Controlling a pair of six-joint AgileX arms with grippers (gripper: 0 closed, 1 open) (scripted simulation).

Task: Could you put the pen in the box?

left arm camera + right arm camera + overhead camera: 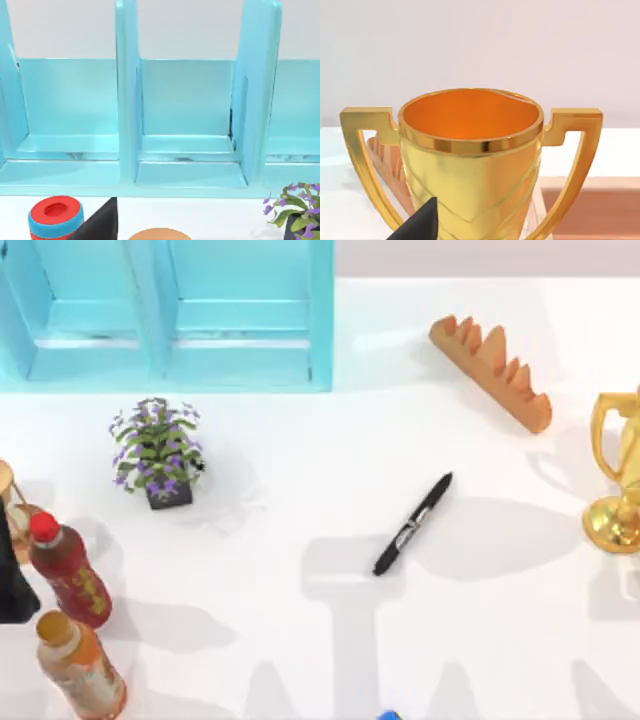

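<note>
Pen (pixel 413 525) lies loose on the counter (pixel 300 490).
It sits at 4 o'clock from the box (pixel 322 320), well apart, tip toward 1 o'clock; both arms' fingers: cannot tell.

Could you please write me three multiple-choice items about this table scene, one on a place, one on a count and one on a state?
1. Where does the pen lie?
A. inside the box
B. on the bare table, between the potted plant and the trophy
C. on top of the orange rack

2. How many bottles stand at the table's left edge?
A. two
B. four
C. none

3. What state is the pen in?
A. standing upright
B. held in a gripper
C. lying flat, untouched

Answers: 1 B, it lies on the table below the box, with the plant to its left and the trophy to its right. 2 A, a red-capped bottle and an orange-capped bottle. 3 C, it lies diagonally with nothing gripping it.
</note>
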